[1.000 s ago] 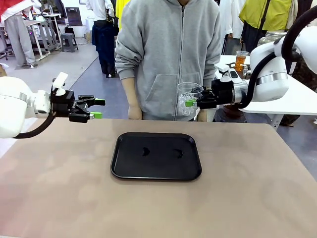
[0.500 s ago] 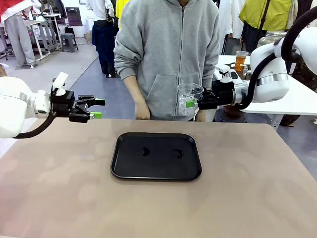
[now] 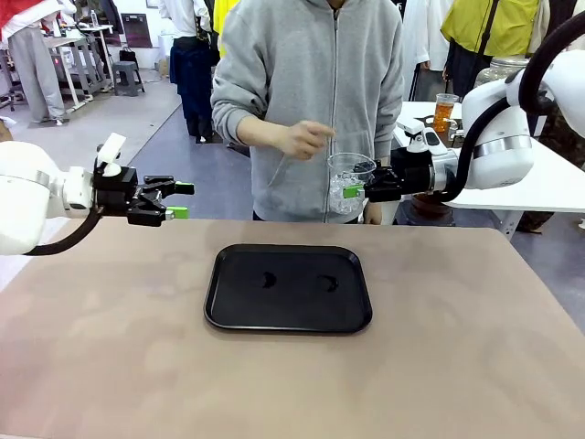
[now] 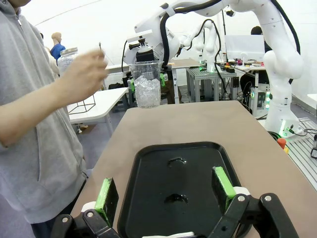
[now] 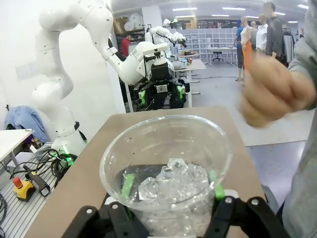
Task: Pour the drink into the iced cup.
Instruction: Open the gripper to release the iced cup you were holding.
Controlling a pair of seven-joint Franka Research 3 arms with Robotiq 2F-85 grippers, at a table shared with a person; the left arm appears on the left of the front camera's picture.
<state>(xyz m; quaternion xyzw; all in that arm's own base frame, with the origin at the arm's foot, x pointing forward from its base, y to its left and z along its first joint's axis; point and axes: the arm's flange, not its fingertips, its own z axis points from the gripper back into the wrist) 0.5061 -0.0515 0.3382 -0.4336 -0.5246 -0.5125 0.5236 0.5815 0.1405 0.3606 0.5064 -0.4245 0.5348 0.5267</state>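
My right gripper is shut on the iced cup, a clear plastic cup half full of ice cubes, and holds it upright in the air over the table. In the right wrist view the iced cup sits between the green pads. The left wrist view has the cup beyond the tray. My left gripper hangs open and empty over the table's left side. A small clear cup of amber drink stands on a white side table behind my right arm. The person's hand is raised beside the iced cup, pinching something thin.
A black tray lies in the middle of the brown table, with two small wet marks on it. A person in a grey hoodie stands at the far edge. A glass jar stands on the white side table at the back right.
The person's hand has risen from the table's far edge to chest height beside the iced cup. Both arms have stayed still.
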